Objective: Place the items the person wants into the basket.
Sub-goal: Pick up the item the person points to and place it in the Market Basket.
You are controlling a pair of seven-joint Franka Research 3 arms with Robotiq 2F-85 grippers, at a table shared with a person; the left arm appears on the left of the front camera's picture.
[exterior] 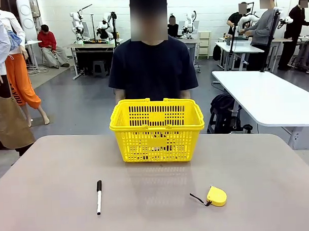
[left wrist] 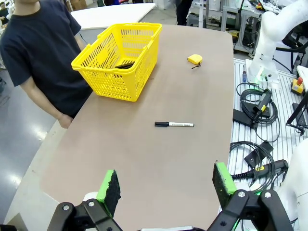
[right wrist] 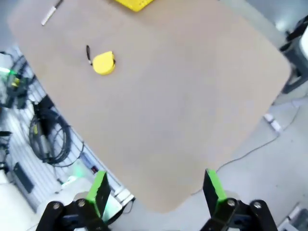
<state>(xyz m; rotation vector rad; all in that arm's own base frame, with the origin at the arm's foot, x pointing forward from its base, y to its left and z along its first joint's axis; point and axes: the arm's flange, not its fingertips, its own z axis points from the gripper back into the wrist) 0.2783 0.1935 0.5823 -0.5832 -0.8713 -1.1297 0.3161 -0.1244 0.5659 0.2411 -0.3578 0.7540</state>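
The yellow lattice basket (exterior: 131,146) stands at the far middle of the table, right in front of the person (exterior: 152,65) in a dark navy T-shirt. In the left wrist view the basket (left wrist: 113,82) holds a dark shape (left wrist: 123,64); which item it is I cannot tell. My left gripper (left wrist: 166,185) hovers open and high over the near table edge, nothing between its green pads. High above the table's right part, my right gripper (right wrist: 156,188) is open too and holds nothing.
A white marker with a black cap (exterior: 99,197) lies at the near left of the table, and a small yellow tape measure (exterior: 216,196) at the near right. Cables (left wrist: 257,110) and a white arm base (left wrist: 272,38) sit beside the table.
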